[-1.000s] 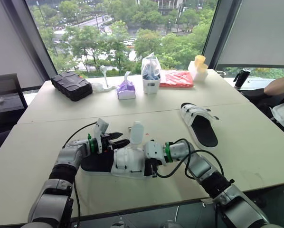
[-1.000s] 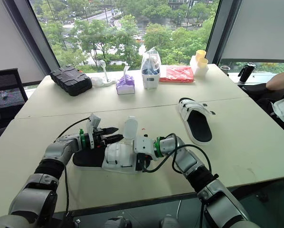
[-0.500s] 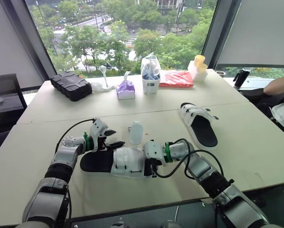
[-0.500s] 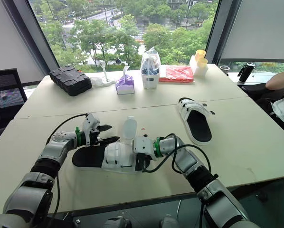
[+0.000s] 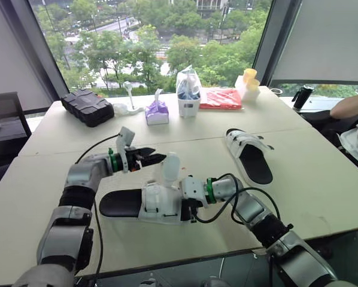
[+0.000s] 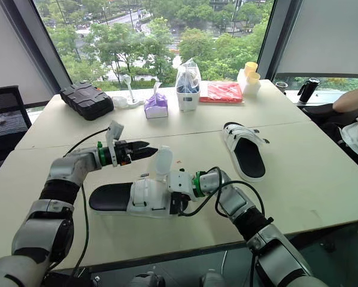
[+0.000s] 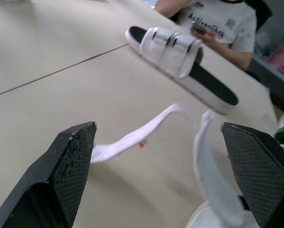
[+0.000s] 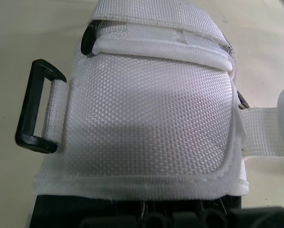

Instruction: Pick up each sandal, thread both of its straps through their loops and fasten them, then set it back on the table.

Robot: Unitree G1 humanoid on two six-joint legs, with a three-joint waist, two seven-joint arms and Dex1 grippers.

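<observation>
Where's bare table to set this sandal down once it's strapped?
Bare tabletop lies right of the far sandal, and between the black case and the left gripper. Crowded: the far edge, with tissue box, bag, red packet and cups.

near sandal (image 5: 144, 204): on the table (image 5: 322, 185), toward the front edge, left of centre
far sandal (image 5: 251, 156): further back and right, well apart
strap (image 5: 169, 167): standing up from the near sandal's far side
left gripper (image 5: 160, 158): above the table, behind the near sandal, just left of the strap
right gripper (image 5: 192, 209): at the near sandal's right end
back row, left to right: case (image 5: 87, 107), tissue box (image 5: 157, 113), bag (image 5: 188, 92), packet (image 5: 222, 99), cups (image 5: 249, 84)
</observation>
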